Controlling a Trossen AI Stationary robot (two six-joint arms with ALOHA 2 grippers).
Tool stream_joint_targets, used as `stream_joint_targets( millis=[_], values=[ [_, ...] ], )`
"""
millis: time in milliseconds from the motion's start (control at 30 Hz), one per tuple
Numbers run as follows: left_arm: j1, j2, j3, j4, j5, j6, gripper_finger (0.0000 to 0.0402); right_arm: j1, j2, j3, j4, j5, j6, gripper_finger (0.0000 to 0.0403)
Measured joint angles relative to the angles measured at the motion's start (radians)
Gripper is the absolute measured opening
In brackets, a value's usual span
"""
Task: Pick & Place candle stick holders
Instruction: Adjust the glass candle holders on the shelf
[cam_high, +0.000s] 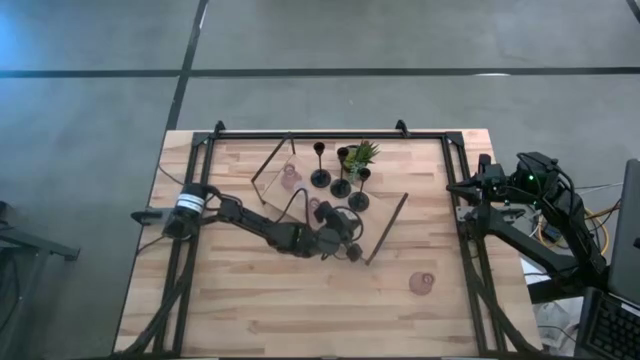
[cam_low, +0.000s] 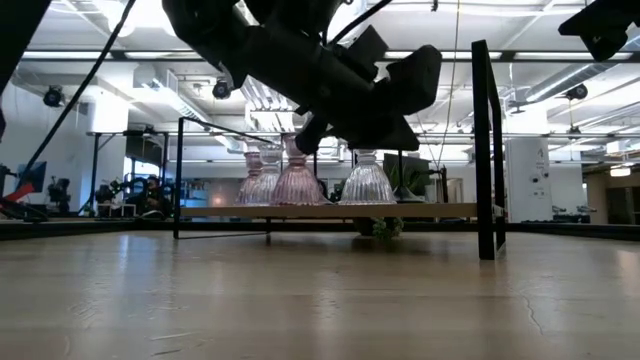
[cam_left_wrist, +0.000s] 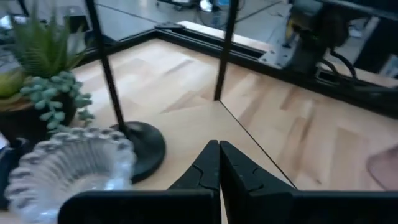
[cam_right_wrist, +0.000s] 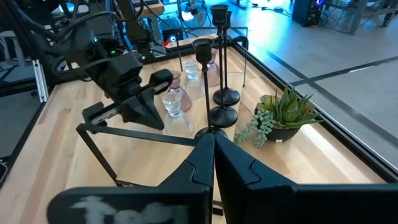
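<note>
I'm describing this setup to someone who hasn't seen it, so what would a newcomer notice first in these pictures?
First, the left gripper, fingers shut and empty, reaching over the wooden board at mid-table, beside the glass cups. Next, three black candle stick holders standing upright in a cluster by the small potted plant near the far edge. One pink cup sits alone on the right, while the right gripper waits, shut, at the table's right side.

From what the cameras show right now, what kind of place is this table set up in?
Probably a robotics lab or workshop in a large industrial hall: a pale wooden work table on a bare grey concrete floor, bright ceiling strip lights overhead, and a cabled dark right robot arm at the table's edge.
</note>
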Motion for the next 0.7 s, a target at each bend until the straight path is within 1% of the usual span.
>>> stream_joint_targets(
  millis=[133,200,267,367,467,600,700],
  values=[
    [0.006,0.000,0.000,-0.021,-0.037,-0.030,0.0001,0.000,0.000,0.000,0.000,0.000,0.000,0.0008],
    [0.007,0.000,0.000,-0.020,-0.040,-0.035,0.0001,0.000,0.000,0.000,0.000,0.000,0.000,0.0008],
    [0.007,0.000,0.000,-0.019,-0.038,-0.040,0.0001,0.000,0.000,0.000,0.000,0.000,0.000,0.0008],
    [0.002,0.000,0.000,-0.011,0.001,-0.047,0.0001,0.000,0.000,0.000,0.000,0.000,0.000,0.0008],
    [-0.018,0.000,0.000,0.012,0.027,-0.028,0.0001,0.000,0.000,0.000,0.000,0.000,0.000,0.0008],
    [-0.044,-0.001,0.001,0.060,0.010,0.022,0.0000,0.000,0.000,0.000,0.000,0.000,0.000,0.0008],
    [-0.063,-0.009,0.020,0.062,-0.001,0.067,0.0000,0.000,0.000,0.000,0.000,0.000,0.000,0.0008]
  ],
)
